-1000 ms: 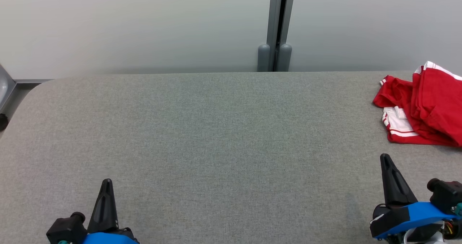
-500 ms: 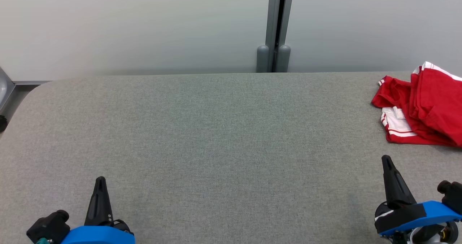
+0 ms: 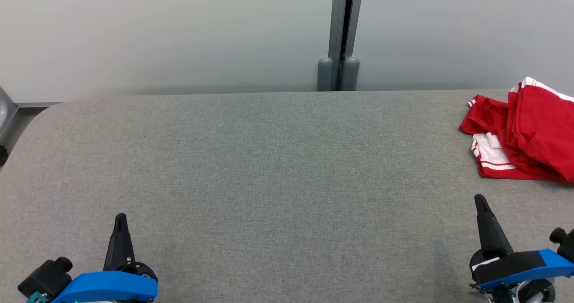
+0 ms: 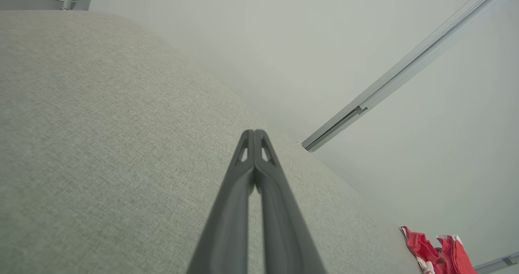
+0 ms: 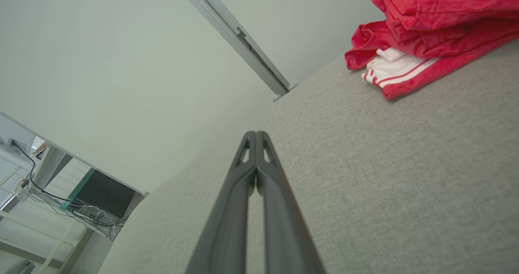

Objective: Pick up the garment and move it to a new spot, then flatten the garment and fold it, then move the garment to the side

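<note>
Grey fabric covers the bench (image 3: 269,182) under a pale wall (image 3: 179,34). Locate the red garment (image 3: 533,132) at 2 o'clock, lying in loose layers near the bench edge. Your left gripper (image 3: 120,220) at 7 o'clock and right gripper (image 3: 480,202) at 4 o'clock hold nothing, fingers pressed together. This layout fits a heap awaiting pickup or a fold already set aside; inspect the layers before commanding motion.

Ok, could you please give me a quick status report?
Left gripper shut, empty. Right gripper shut, empty. Red garment lies bunched on the grey table's right side, ahead of the right gripper, apart from it. Nothing lies between them.
</note>
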Tool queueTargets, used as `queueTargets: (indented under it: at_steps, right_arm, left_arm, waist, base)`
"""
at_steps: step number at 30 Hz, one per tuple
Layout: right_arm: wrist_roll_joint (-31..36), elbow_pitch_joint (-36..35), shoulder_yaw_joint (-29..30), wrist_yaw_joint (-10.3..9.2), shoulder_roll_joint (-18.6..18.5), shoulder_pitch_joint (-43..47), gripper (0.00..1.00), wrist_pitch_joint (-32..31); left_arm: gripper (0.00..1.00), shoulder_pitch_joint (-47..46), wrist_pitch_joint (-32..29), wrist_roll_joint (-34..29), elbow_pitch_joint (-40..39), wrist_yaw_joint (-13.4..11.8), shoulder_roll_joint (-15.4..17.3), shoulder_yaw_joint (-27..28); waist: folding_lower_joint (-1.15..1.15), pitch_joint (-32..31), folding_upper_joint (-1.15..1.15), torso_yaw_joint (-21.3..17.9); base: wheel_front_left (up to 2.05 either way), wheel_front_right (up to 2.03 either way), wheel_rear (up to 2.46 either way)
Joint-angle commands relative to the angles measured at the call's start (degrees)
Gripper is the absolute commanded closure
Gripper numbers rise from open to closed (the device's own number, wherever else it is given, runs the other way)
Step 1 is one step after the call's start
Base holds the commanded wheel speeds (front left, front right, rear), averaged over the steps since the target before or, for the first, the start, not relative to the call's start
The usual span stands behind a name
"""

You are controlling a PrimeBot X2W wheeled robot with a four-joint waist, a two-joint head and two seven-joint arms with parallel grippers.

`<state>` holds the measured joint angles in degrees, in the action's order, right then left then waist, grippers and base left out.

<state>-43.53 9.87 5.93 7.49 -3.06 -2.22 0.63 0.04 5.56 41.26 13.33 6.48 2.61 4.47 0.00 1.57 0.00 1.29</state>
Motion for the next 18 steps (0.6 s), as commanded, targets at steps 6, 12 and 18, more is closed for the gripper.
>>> queueTargets:
  at_steps: [6,12,18]
  right_arm:
    - [-5.7,-0.1,0.2,0.0,0.0,-2.0,1.0,-0.8]
    - [-10.1,0.3,0.3,0.0,0.0,-2.2,1.0,-1.5]
    - [-14.2,0.7,0.3,0.0,0.0,-2.5,1.0,-2.1]
  left_arm:
    - [1.0,-2.1,-1.3,5.8,-0.4,0.4,0.3,0.3]
    - [1.0,-2.5,-2.5,10.4,-0.3,0.5,0.3,0.5]
    - [1.0,-3.0,-3.5,14.7,-0.2,0.5,0.3,0.7]
  waist:
    - [0.0,-0.1,0.0,-0.1]
    - [0.0,-0.2,0.0,-0.2]
    - [0.0,-0.3,0.0,-0.3]
  base:
    - [0.0,0.0,0.0]
    - [0.0,0.0,0.0]
    - [0.0,0.0,0.0]
